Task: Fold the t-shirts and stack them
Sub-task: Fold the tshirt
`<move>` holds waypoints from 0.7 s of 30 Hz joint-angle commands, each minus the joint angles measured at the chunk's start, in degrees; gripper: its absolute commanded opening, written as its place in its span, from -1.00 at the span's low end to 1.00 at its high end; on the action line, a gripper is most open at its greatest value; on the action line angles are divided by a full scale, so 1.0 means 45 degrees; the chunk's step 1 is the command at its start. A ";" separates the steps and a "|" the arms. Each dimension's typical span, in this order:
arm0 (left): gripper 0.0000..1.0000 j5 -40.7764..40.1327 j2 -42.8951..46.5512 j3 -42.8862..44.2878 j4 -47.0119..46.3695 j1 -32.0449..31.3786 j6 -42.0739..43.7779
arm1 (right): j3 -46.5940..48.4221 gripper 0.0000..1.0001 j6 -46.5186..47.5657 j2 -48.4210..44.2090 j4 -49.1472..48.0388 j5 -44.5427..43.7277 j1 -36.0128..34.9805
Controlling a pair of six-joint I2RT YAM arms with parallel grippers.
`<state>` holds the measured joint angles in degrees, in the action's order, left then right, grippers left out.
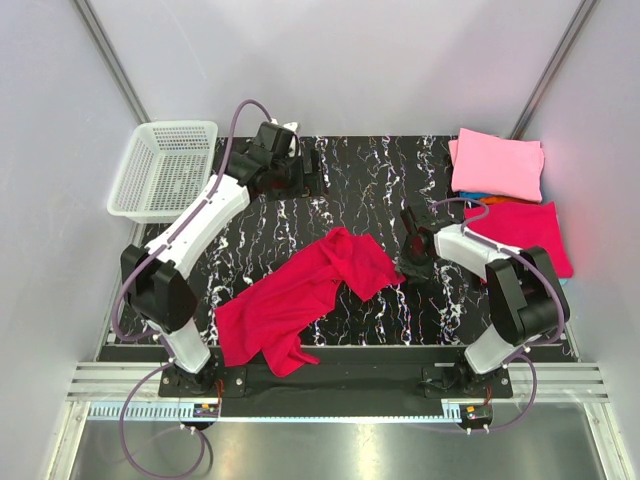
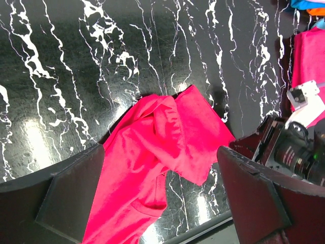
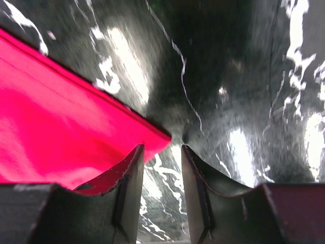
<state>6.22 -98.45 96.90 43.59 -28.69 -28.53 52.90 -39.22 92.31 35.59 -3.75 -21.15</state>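
Observation:
A crimson t-shirt (image 1: 300, 300) lies crumpled and stretched slantwise on the black marbled table (image 1: 380, 190), also seen in the left wrist view (image 2: 157, 152). My right gripper (image 1: 413, 258) is low over the table at the shirt's right corner (image 3: 76, 132). Its jaws (image 3: 161, 148) stand partly open, and the tip of that corner shows between them. My left gripper (image 1: 300, 172) hangs at the back of the table, far from the shirt, with its fingers (image 2: 76, 188) wide open and empty. Folded t-shirts are stacked at the right: a pink one (image 1: 497, 165) and a red one (image 1: 525, 235).
A white mesh basket (image 1: 165, 170) stands off the table's back left corner. Slivers of orange and blue cloth (image 1: 478, 196) peek out between the folded pink and red shirts. Pale walls close in the sides and back.

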 commanded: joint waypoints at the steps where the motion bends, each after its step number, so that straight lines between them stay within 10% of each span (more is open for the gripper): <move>1: 0.98 -0.0132 0.0766 -0.0127 -0.0352 0.0105 0.0364 | 0.0060 -0.17 0.0297 0.0091 -0.1053 0.0382 0.0537; 21: 0.97 -0.0210 0.0688 -0.0186 -0.0254 0.0535 0.0579 | 0.0313 -0.16 0.0453 -0.0084 -0.0216 0.0447 0.0695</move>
<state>5.76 -96.79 95.96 43.88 -26.55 -26.89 53.19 -38.41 94.15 31.53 1.91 -17.78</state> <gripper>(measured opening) 0.987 0.417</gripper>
